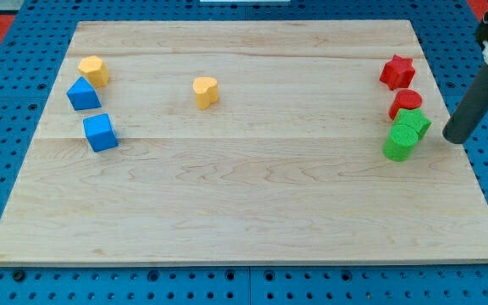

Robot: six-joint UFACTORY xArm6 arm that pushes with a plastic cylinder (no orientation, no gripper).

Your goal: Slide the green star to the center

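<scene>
The green star [413,124] lies near the board's right edge, touching a green cylinder [399,145] just below-left of it and a red cylinder [405,103] just above it. My tip [456,137] is to the right of the green star, a short gap away and not touching it. The dark rod slants up toward the view's top right.
A red star [397,71] lies above the red cylinder. A yellow heart [205,91] sits left of the middle at the top. At the left are a yellow hexagon [93,70], a blue block [83,94] and a blue cube [100,132]. The wooden board [244,212] rests on a blue pegboard.
</scene>
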